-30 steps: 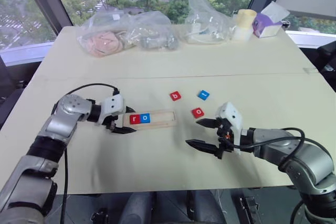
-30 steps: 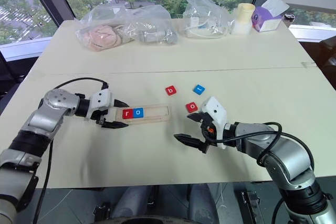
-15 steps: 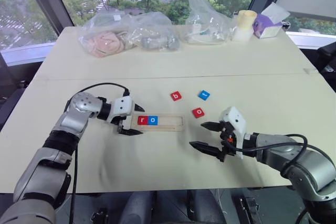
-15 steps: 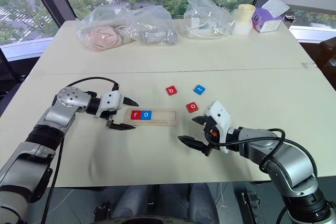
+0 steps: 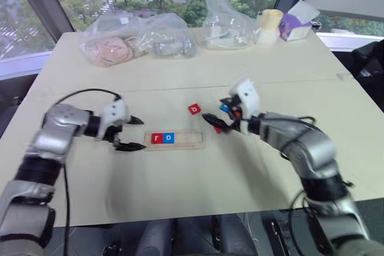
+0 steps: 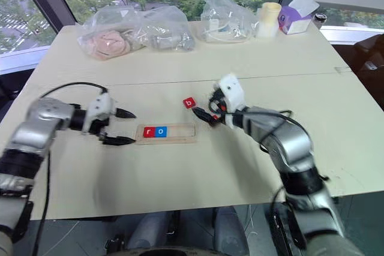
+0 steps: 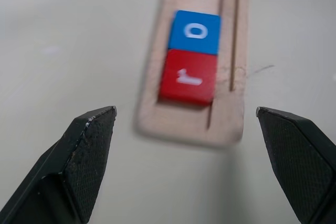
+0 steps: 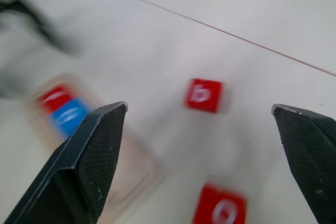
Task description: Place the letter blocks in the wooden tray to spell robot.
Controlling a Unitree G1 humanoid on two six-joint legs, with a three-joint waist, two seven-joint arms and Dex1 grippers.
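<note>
The wooden tray [image 5: 187, 141] lies on the table with a red r block [image 5: 157, 138] and a blue o block [image 5: 169, 138] side by side at its left end. My left gripper [image 5: 133, 133] stands open just off that end, its fingers [image 7: 92, 145] straddling the tray's tip without touching. A red b block [image 5: 194, 110] lies loose behind the tray. My right gripper [image 5: 218, 111] hovers open to the right of the b block. A red o block [image 8: 220, 211] lies beneath it, and a blue block [image 5: 224, 108] peeks out between its fingers.
Clear plastic bags [image 5: 135, 39] with soft items line the far side of the table, with another bag [image 5: 225, 25], a cream cup [image 5: 268, 26] and a purple box [image 5: 295, 21] at the back right. The right half of the tray's slot holds nothing.
My left gripper has opened and drawn back a little from the tray's left end. My right gripper has swung forward and left, from beside the red o block to over the loose blocks.
</note>
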